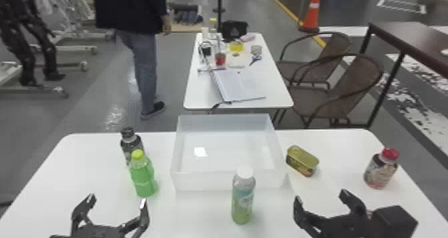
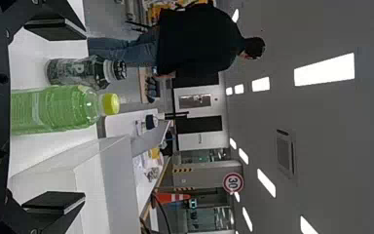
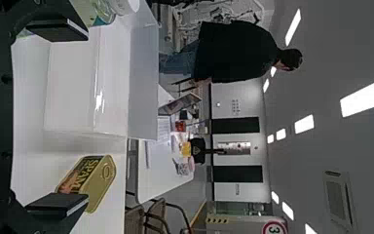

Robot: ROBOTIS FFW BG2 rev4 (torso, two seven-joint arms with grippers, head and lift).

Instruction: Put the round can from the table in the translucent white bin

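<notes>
My left gripper is at the near left, open and holding nothing; the left wrist view shows the same gripper with fingers wide apart. My right gripper, also open and empty, is at the near right; in the right wrist view this gripper has its fingers spread. The translucent white bin stands empty mid-table, beyond both grippers. Right of it lies a gold can with rounded corners, beyond the right gripper. A small reddish patch shows behind the right gripper; what it belongs to is mostly hidden.
A green bottle and a dark-capped bottle stand left of the bin. A white-capped bottle stands before it, between the grippers. A red-capped bottle is near the right edge. Another table stands beyond.
</notes>
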